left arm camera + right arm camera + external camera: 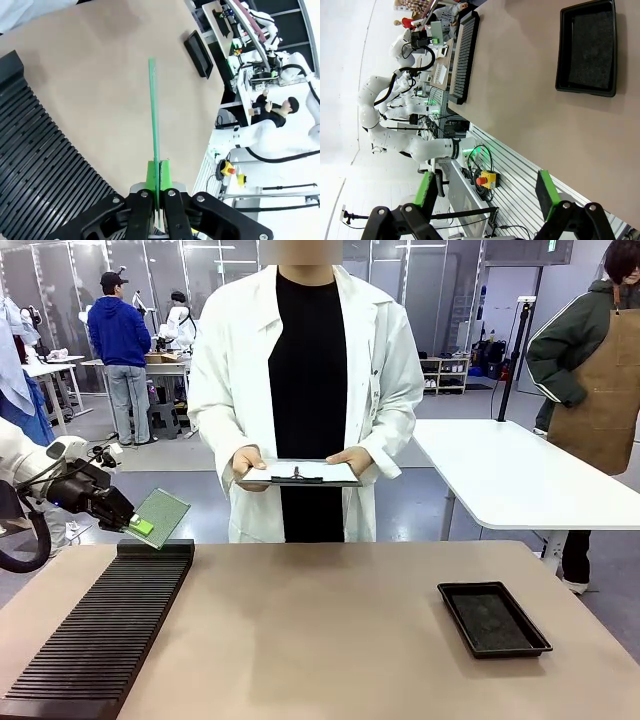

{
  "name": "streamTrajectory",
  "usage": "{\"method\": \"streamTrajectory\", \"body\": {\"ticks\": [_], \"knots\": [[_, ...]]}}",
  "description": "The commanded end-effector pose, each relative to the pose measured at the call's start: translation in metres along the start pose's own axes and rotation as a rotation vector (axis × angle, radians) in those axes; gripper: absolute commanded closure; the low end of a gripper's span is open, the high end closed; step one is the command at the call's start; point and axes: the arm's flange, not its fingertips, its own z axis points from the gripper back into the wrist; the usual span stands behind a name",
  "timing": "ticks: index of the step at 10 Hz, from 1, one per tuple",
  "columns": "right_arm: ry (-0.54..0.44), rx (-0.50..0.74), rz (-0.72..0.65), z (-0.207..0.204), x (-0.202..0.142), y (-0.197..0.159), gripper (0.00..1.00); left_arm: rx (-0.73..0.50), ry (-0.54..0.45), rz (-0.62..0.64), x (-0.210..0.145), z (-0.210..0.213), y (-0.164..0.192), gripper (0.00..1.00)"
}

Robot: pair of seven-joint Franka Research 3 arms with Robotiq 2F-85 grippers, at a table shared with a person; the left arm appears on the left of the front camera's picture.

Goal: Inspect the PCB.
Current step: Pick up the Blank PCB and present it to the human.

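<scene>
Green PCB [161,514] held tilted in air above slotted rack's far end.

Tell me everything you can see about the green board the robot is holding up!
The PCB is a thin, flat green rectangle with a finely speckled face. The left claw is shut on it near its lower corner, with green pads pinching both sides. The claw holds it in the air, tilted, above the far end of the black slotted rack. Nothing else touches it. From the wrist camera it looks edge-on, a slim green line pointing away from the claw.
</scene>
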Motion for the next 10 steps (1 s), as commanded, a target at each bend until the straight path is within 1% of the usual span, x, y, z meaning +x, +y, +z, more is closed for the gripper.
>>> {"method": "streamTrajectory", "body": {"ticks": [1, 2, 3, 4, 5, 8, 9, 10], "knots": [[-0.004, 0.012, 0.015, 0.002, 0.001, 0.002, 0.0, 0.004, 0.004, -0.027, 0.0, 0.001, -0.001, 1.0], [-0.004, 0.012, 0.015, 0.002, 0.001, 0.002, 0.0, 0.004, 0.004, -0.027, 0.0, 0.001, -0.001, 1.0], [-0.004, 0.012, 0.015, 0.002, 0.001, 0.002, 0.0, 0.001, 0.001, -0.002, 0.0, 0.0, 0.0, 0.97], [-0.004, 0.012, 0.015, 0.002, 0.001, 0.002, 0.0, -0.127, -0.067, 0.097, 0.003, -0.003, 0.009, 0.97], [-0.004, 0.012, 0.015, 0.002, 0.001, 0.002, 0.0, -0.281, -0.096, 0.178, 0.007, -0.011, 0.013, 0.97], [-0.004, 0.012, 0.015, 0.002, 0.001, 0.002, 0.0, -0.501, -0.155, 0.34, 0.019, -0.054, 0.023, 0.97], [-0.004, 0.012, 0.015, 0.002, 0.001, 0.002, 0.0, -0.485, -0.196, 0.386, 0.02, -0.066, 0.026, 0.97], [-0.004, 0.012, 0.015, 0.002, 0.001, 0.002, 0.0, -0.5, -0.19, 0.418, 0.021, -0.076, 0.026, 0.97]]}}
